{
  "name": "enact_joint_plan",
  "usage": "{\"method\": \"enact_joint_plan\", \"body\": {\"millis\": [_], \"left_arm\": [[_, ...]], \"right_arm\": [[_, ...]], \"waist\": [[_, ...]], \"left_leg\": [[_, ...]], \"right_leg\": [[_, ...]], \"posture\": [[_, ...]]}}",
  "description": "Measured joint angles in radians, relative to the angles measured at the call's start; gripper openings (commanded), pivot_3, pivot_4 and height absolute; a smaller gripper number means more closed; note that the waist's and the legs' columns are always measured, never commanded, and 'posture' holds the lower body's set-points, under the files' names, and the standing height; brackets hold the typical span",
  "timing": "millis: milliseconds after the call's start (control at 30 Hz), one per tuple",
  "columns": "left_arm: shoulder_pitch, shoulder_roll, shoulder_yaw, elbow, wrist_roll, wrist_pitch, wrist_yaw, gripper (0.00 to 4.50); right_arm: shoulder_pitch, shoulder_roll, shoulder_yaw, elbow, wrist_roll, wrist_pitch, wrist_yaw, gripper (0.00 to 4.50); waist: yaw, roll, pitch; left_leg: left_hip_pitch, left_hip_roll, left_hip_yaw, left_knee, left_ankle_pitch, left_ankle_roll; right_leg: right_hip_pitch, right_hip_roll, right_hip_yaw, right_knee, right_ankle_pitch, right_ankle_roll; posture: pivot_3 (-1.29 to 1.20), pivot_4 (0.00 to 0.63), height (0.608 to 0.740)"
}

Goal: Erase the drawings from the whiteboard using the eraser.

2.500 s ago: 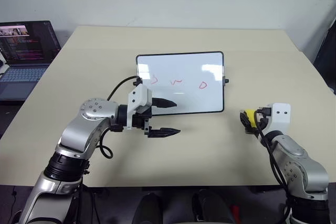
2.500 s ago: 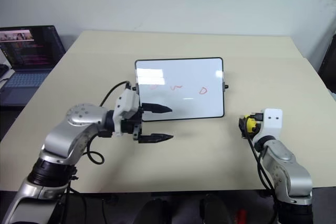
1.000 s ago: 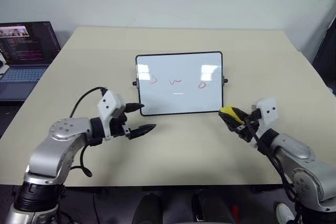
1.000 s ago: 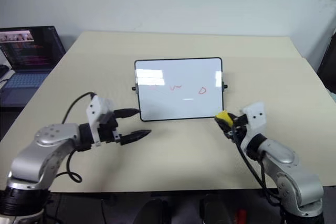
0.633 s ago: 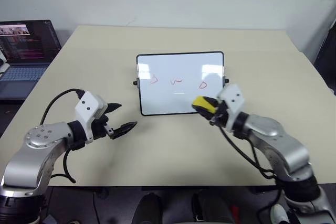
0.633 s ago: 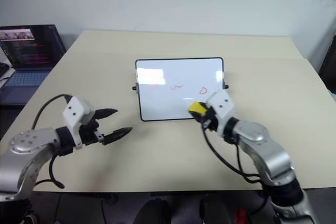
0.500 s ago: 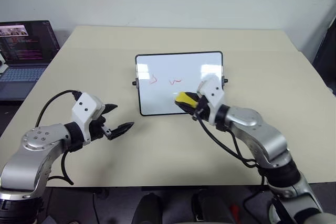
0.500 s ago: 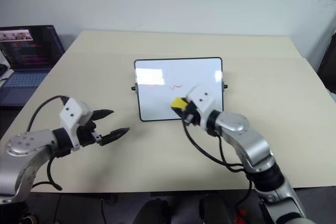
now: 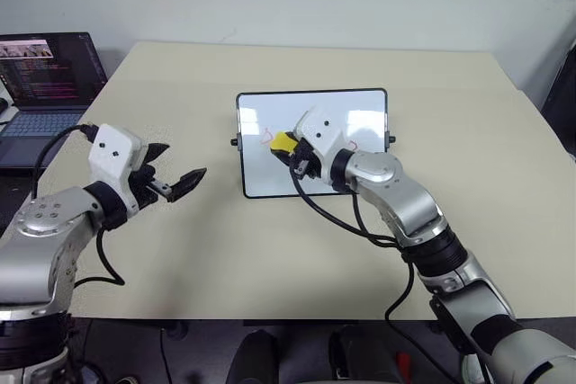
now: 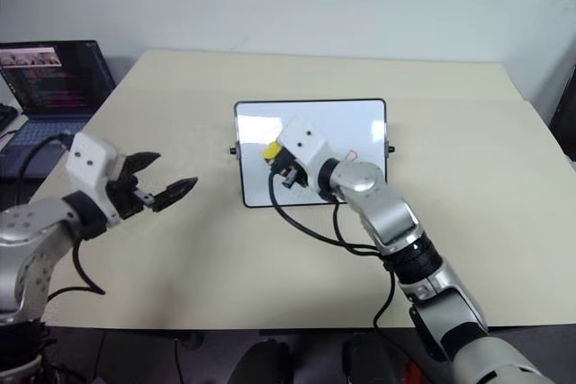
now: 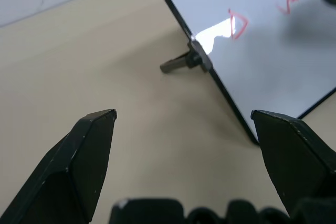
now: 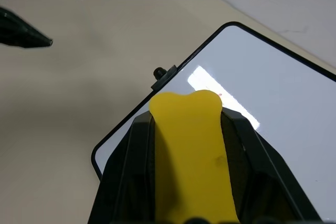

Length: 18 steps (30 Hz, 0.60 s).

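I have the right arm stretched across in front of me, elbow bent, its right gripper (image 9: 290,152) clamped on the eraser (image 9: 283,141), which sits over the left half of the whiteboard (image 9: 364,103). From the right wrist view the yellow block pokes out between the two black fingers (image 12: 131,166), above the board's near-left corner. My left arm is bent out to the side, and the left gripper (image 9: 176,179) hangs above the bare worktop (image 9: 297,249) well left of the board, fingers spread wide and holding nothing. The drawings (image 11: 239,23) are partly visible: a red scribble near the board's left edge, and another red mark (image 9: 353,144) to the right of the wrist. The worktop is pale beige; an open laptop (image 9: 40,78) sits off its far-left corner, white wall behind.
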Motion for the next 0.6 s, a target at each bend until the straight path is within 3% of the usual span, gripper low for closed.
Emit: {"method": "enact_joint_plan", "body": {"millis": [233, 600], "left_arm": [[-0.003, 0.027, -0.040, 0.014, -0.041, 0.044, -0.098, 4.50], [-0.073, 0.039, -0.069, 0.085, -0.037, 0.036, -0.160, 4.50]], "right_arm": [[-0.062, 0.033, 0.000, 0.054, -0.042, -0.044, 0.011, 1.32], [-0.237, 0.162, 0.006, 0.366, -0.120, -0.192, 0.011, 1.32]], "waist": [[-0.005, 0.000, 0.000], [-0.004, 0.000, 0.000]], "left_leg": [[0.000, 0.001, 0.000, 0.000, 0.000, 0.000], [0.000, 0.000, 0.000, 0.000, 0.000, 0.000]], "right_leg": [[-0.001, 0.001, -0.001, 0.001, 0.000, 0.000], [-0.001, 0.000, 0.000, 0.001, 0.000, 0.000]], "posture": [[0.00, 0.150, 0.740], [0.00, 0.150, 0.740]]}}
